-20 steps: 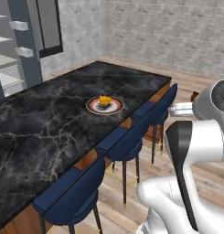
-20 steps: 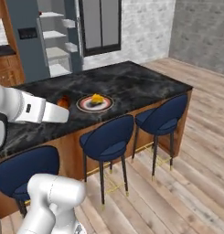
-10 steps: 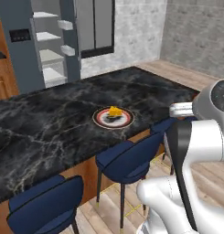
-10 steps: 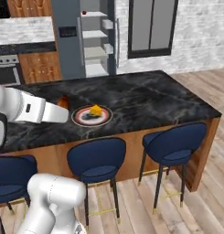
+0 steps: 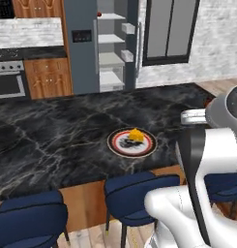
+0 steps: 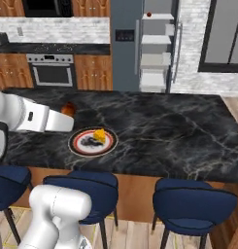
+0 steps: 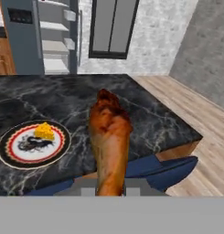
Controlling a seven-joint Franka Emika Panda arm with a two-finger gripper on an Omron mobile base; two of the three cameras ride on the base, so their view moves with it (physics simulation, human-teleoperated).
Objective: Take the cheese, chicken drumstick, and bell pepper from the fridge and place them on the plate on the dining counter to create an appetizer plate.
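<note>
left base view: the whole scene is shifting against the earlier pictures, so the base is driving and swinging to face the dining counter [image 5: 52, 140] squarely; nothing on it is moving. the plate [image 5: 132, 143] now sits near the counter's near edge with the cheese [image 5: 135, 135] on it. the fridge [image 5: 98, 46] is standing open beyond the far edge, the bell pepper [image 5: 99, 14] on its top shelf.

right base view: the arm is reaching in from the left, the chicken drumstick [image 6: 68, 109] just beyond the plate's [image 6: 93, 142] far-left rim. blue stools [image 6: 86, 187] are crowding the near edge; the slab to the right is bare.

hand view: the gripper [image 7: 109, 188] is clenched on the chicken drumstick [image 7: 109, 141], raised above the counter. the plate [image 7: 33, 144] lies to the left with free room beside the cheese [image 7: 44, 131]. judgement: one item delivered, the second nearly placed, the pepper outstanding.
</note>
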